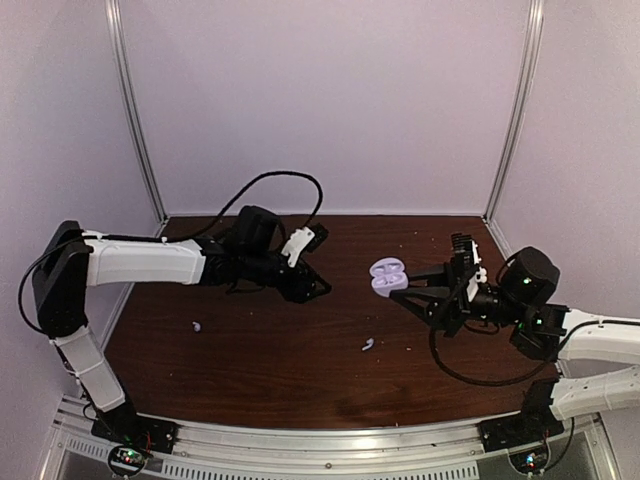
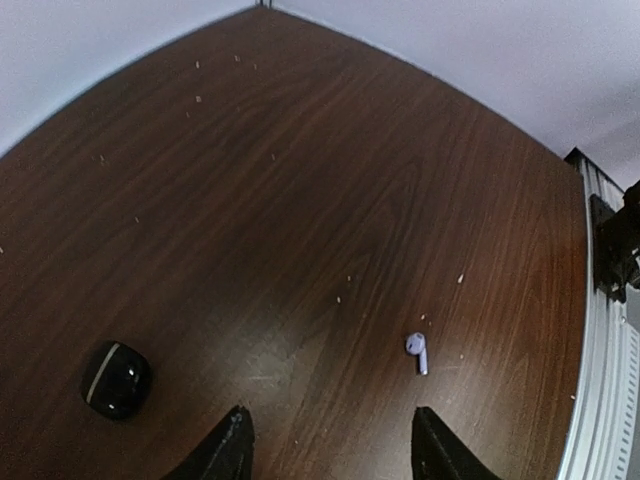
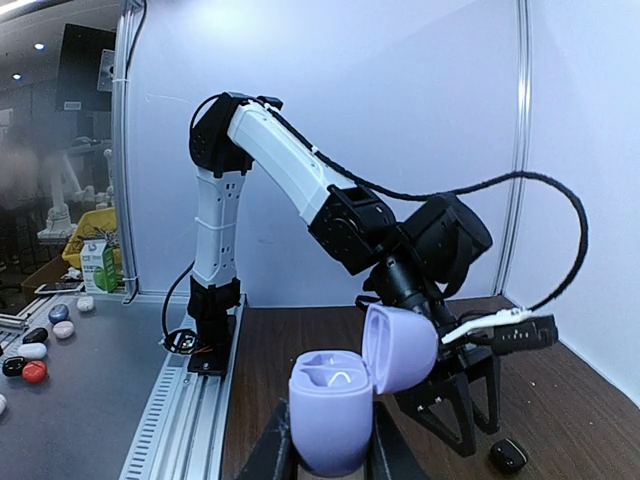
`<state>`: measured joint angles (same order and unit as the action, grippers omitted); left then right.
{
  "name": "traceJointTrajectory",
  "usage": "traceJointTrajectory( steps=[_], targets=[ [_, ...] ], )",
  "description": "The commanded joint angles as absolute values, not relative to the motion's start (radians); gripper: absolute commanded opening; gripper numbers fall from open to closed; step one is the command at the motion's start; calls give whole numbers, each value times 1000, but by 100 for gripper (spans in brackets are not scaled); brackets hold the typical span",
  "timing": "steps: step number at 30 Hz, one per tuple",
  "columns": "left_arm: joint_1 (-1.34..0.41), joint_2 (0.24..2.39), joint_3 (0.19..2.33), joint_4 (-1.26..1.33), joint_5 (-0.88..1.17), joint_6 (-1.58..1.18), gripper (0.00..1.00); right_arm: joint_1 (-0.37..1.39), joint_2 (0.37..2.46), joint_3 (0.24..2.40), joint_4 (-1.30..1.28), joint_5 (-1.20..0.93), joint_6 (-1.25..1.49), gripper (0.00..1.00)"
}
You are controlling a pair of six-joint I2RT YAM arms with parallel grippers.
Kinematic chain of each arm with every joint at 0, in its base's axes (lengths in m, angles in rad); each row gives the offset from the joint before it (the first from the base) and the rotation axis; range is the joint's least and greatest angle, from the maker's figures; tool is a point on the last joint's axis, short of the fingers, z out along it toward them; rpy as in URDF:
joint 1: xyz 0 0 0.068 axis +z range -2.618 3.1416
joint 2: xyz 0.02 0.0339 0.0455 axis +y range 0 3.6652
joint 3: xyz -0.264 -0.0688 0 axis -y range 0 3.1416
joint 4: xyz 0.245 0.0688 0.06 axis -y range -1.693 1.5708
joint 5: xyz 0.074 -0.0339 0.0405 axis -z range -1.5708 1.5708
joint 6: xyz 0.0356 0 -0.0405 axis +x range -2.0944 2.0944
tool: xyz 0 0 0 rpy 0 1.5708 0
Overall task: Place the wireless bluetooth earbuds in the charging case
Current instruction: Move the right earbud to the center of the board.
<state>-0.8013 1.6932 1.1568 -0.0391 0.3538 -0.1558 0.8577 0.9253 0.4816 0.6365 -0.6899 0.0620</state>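
1. While neither earbud is cased, step in hand: first pickup, as judged.
2. Right tool [image 3: 328,452]: pinching open charging case [image 1: 387,277], held aloft, centre right.
3. Left tool [image 2: 330,440]: spread, empty.
4. Earbuds on tabletop [image 1: 300,385]: lower-centre earbud [image 1: 367,345], lower-left earbud [image 1: 197,325].
5. Next: descend, straddle lower-centre earbud, close gently.

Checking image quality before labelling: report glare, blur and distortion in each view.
Top view: dim, the table dark, the earbuds mere pale specks. Left wrist view: strong fisheye bends the table edge; soft glare on the wood; an earbud sharp. Right wrist view: the open case sharp, the wall bright, the room at far left dark and blurred.
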Motion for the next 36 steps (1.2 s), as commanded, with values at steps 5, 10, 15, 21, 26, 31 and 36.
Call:
traceJointTrajectory(
  steps=[5, 10, 15, 21, 26, 31, 36],
  targets=[
    [-876, 1930, 1376, -161, 420, -135, 53, 857, 891, 484, 595, -683, 42, 0],
    [-944, 2098, 1533, -278, 399, -78, 50, 857, 891, 495, 577, -693, 41, 0],
    [-989, 2196, 1635, -336, 373, -67, 48, 859, 880, 492, 576, -711, 49, 0],
    [-1022, 2281, 1711, -374, 324, -36, 48, 859, 875, 495, 566, -708, 49, 0],
    [-1034, 2318, 1752, -419, 275, -11, 45, 859, 875, 493, 563, -705, 49, 0],
    [-1040, 2332, 1760, -469, 228, 34, 36, 860, 881, 492, 565, -701, 46, 0],
    [-1040, 2307, 1730, -534, 190, 49, 22, 859, 892, 497, 563, -701, 43, 0]
  ],
)
